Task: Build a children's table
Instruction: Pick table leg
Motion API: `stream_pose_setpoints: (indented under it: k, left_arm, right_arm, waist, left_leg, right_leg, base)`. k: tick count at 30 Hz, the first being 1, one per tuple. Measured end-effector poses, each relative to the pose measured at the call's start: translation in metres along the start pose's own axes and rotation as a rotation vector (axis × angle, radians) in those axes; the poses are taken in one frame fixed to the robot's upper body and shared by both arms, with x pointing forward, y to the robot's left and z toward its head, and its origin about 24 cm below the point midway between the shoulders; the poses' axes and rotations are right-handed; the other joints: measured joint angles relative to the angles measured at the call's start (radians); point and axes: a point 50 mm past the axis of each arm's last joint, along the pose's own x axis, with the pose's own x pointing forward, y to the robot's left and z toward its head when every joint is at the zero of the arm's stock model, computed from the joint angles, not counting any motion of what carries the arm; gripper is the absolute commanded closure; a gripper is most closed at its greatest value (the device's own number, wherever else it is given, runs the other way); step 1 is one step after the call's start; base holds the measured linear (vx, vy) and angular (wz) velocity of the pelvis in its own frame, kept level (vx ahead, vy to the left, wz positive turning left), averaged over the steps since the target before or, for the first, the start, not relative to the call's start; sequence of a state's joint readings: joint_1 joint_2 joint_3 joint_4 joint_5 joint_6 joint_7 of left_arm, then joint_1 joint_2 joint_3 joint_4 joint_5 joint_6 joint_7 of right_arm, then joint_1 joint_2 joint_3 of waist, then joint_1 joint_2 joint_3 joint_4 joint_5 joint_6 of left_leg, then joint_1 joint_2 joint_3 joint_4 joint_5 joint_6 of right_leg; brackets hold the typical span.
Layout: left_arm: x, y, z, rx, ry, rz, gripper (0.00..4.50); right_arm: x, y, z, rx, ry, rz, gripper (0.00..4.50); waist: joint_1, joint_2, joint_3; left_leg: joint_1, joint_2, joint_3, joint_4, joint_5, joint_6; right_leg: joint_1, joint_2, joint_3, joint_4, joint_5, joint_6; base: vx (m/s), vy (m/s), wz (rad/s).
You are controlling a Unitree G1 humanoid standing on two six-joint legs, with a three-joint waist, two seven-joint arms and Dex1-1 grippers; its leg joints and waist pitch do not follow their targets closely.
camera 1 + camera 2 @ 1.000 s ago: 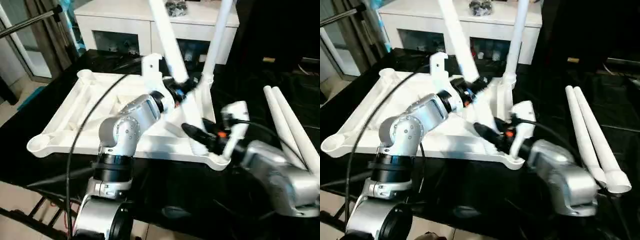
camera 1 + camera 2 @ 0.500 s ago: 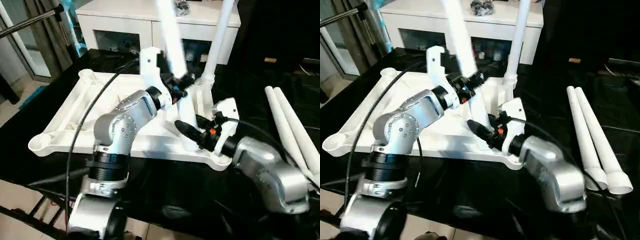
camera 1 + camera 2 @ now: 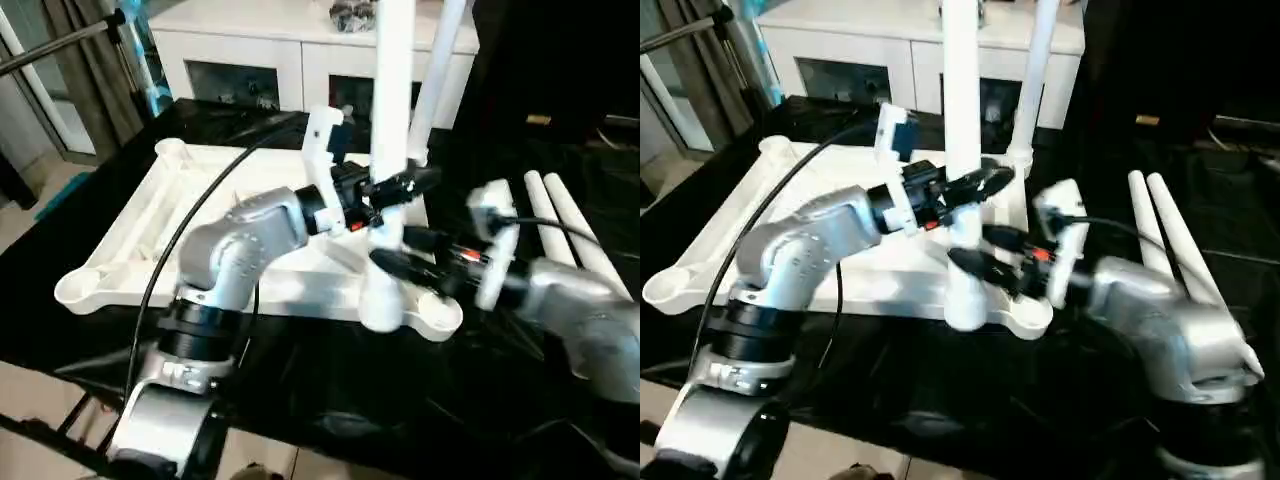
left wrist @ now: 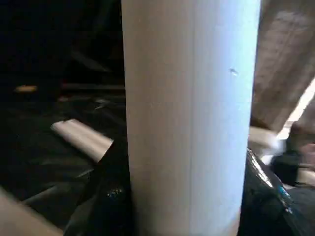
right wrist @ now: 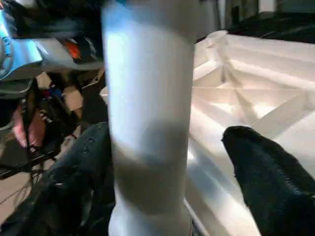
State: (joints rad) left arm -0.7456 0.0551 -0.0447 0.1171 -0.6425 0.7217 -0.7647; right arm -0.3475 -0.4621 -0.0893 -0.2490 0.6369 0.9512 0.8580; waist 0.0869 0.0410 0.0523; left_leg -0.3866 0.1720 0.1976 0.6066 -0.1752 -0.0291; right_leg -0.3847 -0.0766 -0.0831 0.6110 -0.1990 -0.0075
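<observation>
Tabletop [image 3: 150,225]: far-right leg [image 3: 437,80] seated; near-right leg [image 3: 390,120] upright beside its socket, my left gripper [image 3: 395,190] clamping it. My right gripper [image 3: 405,250] spread wide around its base, two legs [image 3: 570,225] loose on the table [image 3: 330,400].

Daylight is admitted from a window at upper left; soft glare is thrown on the glossy black table [image 3: 330,400], and the upright leg [image 4: 189,118] is rendered blurred in both wrist views

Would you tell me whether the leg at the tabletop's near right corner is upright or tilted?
Upright: the leg is held straight beside the near right corner socket of the tabletop, with the left gripper around it.
</observation>
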Motion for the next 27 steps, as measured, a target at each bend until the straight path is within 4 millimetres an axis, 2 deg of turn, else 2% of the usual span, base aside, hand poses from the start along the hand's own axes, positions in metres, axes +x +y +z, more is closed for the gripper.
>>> stream_pose_setpoints:
  k: [11,25,27]
  left_arm:
    - [0.000,-0.018,0.005,0.002,-0.004,-0.207,2.64]
    - [0.004,-0.024,-0.003,-0.009,0.054,-0.268,2.64]
    - [0.004,-0.024,-0.003,-0.009,0.054,-0.268,2.64]
  right_arm:
    - [-0.006,0.009,-0.005,0.025,0.120,0.136,0.20]
    - [0.001,0.015,-0.003,0.016,0.157,0.238,0.20]
    - [0.001,0.015,-0.002,0.016,0.157,0.249,0.48]
  waist:
    - [0.000,0.000,0.000]
    - [-0.001,0.000,0.000]
    - [0.000,0.000,0.000]
  left_leg:
    - [0.001,0.000,0.000,0.000,0.000,0.000]
    - [0.001,0.000,0.000,0.001,0.000,0.000]
    - [0.001,0.000,0.000,0.001,0.000,0.000]
  right_leg:
    - [0.000,0.000,0.000,0.000,0.000,0.000]
    - [0.000,0.000,0.000,0.001,0.000,0.000]
    - [0.000,0.000,0.000,0.001,0.000,0.000]
  base:
    - [0.000,0.000,0.00]
    - [0.000,0.000,0.00]
    - [0.000,0.000,0.00]
